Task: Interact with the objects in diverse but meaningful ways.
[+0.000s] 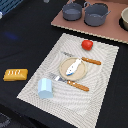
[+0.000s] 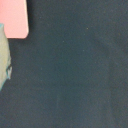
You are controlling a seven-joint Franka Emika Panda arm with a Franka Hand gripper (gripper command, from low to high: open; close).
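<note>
While the tomato [image 1: 87, 44] sits on the placemat [image 1: 35, 85], no fingers show, but they are open.

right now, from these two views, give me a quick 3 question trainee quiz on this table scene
1. True or false: the fish-shaped piece lies on the round plate.
2. Which lies off the placemat, on the dark cloth? A) tomato B) bread block C) blue cup
3. Fill in: two grey ___ stand on the brown board behind the placemat.

Key
1. True.
2. B.
3. Pots.
</note>
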